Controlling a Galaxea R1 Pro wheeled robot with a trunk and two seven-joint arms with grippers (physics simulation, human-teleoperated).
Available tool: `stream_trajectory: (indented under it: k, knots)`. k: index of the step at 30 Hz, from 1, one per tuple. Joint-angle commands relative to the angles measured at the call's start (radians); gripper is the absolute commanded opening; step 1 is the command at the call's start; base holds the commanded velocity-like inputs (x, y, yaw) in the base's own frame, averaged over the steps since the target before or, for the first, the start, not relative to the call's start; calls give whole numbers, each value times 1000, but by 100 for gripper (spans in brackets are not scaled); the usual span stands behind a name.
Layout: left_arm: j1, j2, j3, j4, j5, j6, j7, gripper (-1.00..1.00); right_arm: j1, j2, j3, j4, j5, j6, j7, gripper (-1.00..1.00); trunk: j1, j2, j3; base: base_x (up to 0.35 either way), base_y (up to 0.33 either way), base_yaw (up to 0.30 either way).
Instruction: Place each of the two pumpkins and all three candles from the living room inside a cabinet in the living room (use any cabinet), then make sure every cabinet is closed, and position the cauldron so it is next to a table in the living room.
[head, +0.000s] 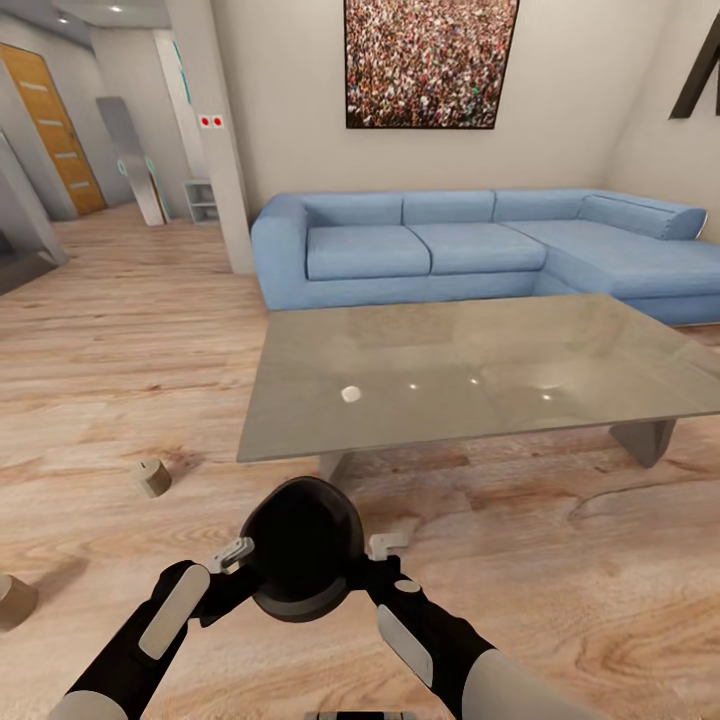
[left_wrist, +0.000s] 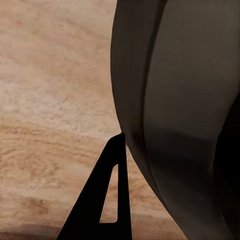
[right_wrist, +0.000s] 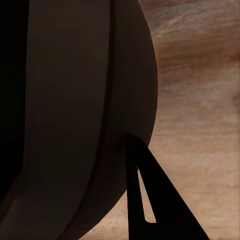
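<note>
- Head view: the black cauldron (head: 303, 560) sits at the lower middle of the frame, held up between both arms, mouth facing the camera, with the wood floor (head: 130, 350) under it
- The left gripper (head: 235, 553) presses against the pot's left side and the right gripper (head: 385, 545) against its right; the pot is squeezed between them, and I cannot tell whether either pincer is released or clenched
- The glass table (head: 480, 370) fills the middle of the frame, just beyond the pot, with the blue sofa (head: 450, 245) behind it
- Two small tan cylinders lie on the floor at the left: one (head: 152, 477) near the table's corner, another (head: 15, 600) at the left edge
- Left wrist view: the pot's dark wall (left_wrist: 175, 115) fills the right side, a black finger (left_wrist: 107, 200) touching it at lower centre
- Right wrist view: the pot's wall (right_wrist: 75, 120) fills the left side, a black finger (right_wrist: 155, 200) against it at lower right
</note>
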Motion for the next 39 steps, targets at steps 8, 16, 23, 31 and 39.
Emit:
stream_trajectory:
  k: [8, 16, 23, 31, 39]
  knots:
    - [0, 1, -3, -1, 3, 3, 11, -100, -2, 0, 0, -27, 10, 1, -7, -100, 3, -2, -32, 0, 0, 0]
    - [0, 1, -3, -1, 3, 3, 11, -100, -2, 0, 0, -27, 10, 1, -7, -100, 7, -4, -63, 0, 0, 0]
    - [0, 1, -3, -1, 4, 4, 10, -100, -2, 0, 0, -27, 10, 2, -7, -100, 10, -6, -90, 0, 0, 0]
    - [0, 0, -5, -1, 3, 4, 11, -100, -2, 0, 0, -26, 12, 2, -7, -100, 13, -7, -113, 0, 0, 0]
    - [0, 1, -5, -1, 3, 4, 10, -100, -2, 0, 0, -26, 12, 2, -7, -100, 13, -7, -113, 60, 0, 0]
